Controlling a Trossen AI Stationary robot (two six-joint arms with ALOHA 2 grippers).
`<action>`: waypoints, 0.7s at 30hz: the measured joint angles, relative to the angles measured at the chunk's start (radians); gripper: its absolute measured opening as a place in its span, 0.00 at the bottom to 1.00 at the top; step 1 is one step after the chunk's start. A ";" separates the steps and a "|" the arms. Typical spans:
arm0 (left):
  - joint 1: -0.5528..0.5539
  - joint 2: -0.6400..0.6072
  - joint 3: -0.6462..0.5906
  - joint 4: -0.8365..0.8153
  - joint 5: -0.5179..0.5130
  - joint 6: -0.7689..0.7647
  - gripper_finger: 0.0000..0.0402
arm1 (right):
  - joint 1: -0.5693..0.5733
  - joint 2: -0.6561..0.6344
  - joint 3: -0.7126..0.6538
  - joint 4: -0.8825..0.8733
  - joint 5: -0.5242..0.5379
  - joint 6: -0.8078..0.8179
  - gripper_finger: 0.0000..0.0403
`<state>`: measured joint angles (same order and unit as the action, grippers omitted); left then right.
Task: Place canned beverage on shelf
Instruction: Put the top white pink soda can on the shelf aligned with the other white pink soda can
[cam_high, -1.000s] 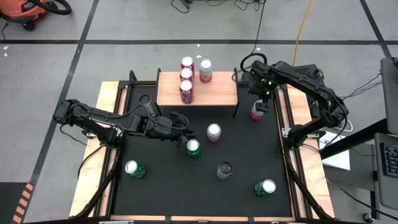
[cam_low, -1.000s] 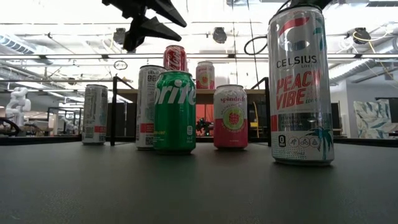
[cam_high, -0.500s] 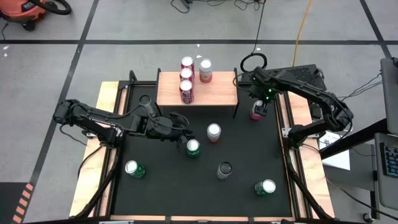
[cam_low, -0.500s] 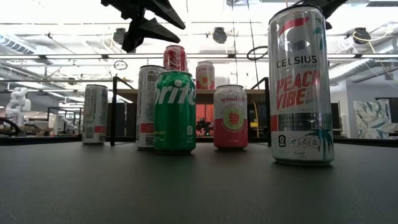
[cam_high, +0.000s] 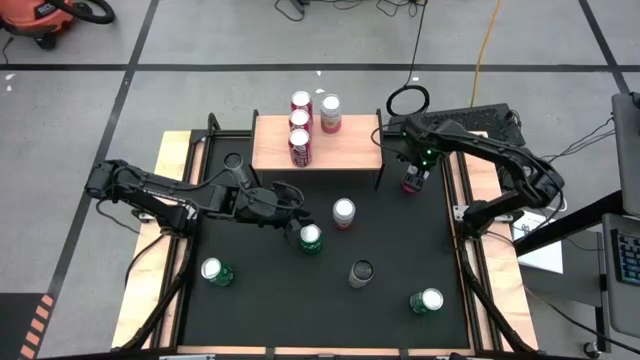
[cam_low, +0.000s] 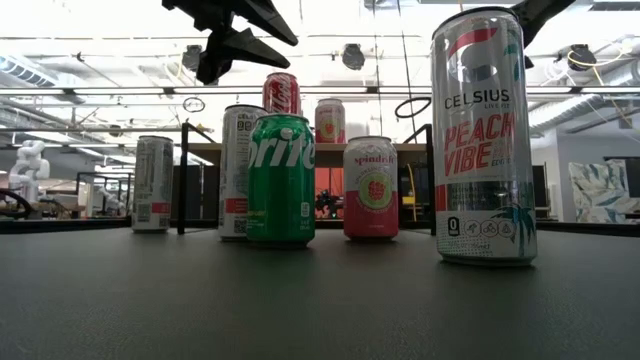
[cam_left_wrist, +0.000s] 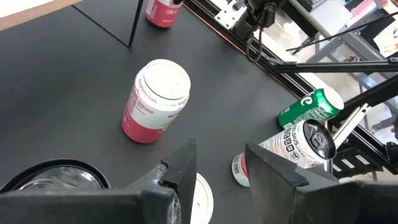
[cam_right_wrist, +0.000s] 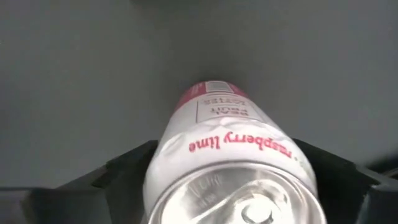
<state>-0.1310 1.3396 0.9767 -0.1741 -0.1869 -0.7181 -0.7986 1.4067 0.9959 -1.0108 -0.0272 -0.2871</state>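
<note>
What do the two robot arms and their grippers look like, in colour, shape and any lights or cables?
Both arms are dark, almost black, built of slim jointed segments. The left gripper has two broad, flat, angular black fingers with bevelled edges. The right gripper has matching dark, wedge-shaped fingers, and a small green light glows on its wrist. Black cables run along the right arm's segments.

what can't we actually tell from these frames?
- Right gripper over the raspberry lime can: high view, the arm hides most of the can; right wrist view shows fingers flanking it, but contact is hidden behind the can's body.
- Shelf top: low view, front cans block it.
- Left gripper: its wrist view cuts off the white-topped can beneath it at the frame edge.
- Cans in the high view: labels too small.
</note>
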 joint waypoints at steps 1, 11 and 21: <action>0.000 0.000 0.000 0.000 0.000 0.000 0.34 | 0.000 0.002 0.000 0.003 0.000 0.009 0.78; 0.000 0.000 0.000 0.000 0.000 -0.001 0.34 | 0.000 0.002 0.003 0.005 -0.002 0.076 0.67; 0.000 -0.002 0.000 0.000 0.001 -0.006 0.34 | 0.016 -0.018 0.102 -0.114 -0.030 0.127 0.67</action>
<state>-0.1310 1.3378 0.9768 -0.1741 -0.1864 -0.7246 -0.7831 1.3891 1.0984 -1.1248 -0.0574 -0.1603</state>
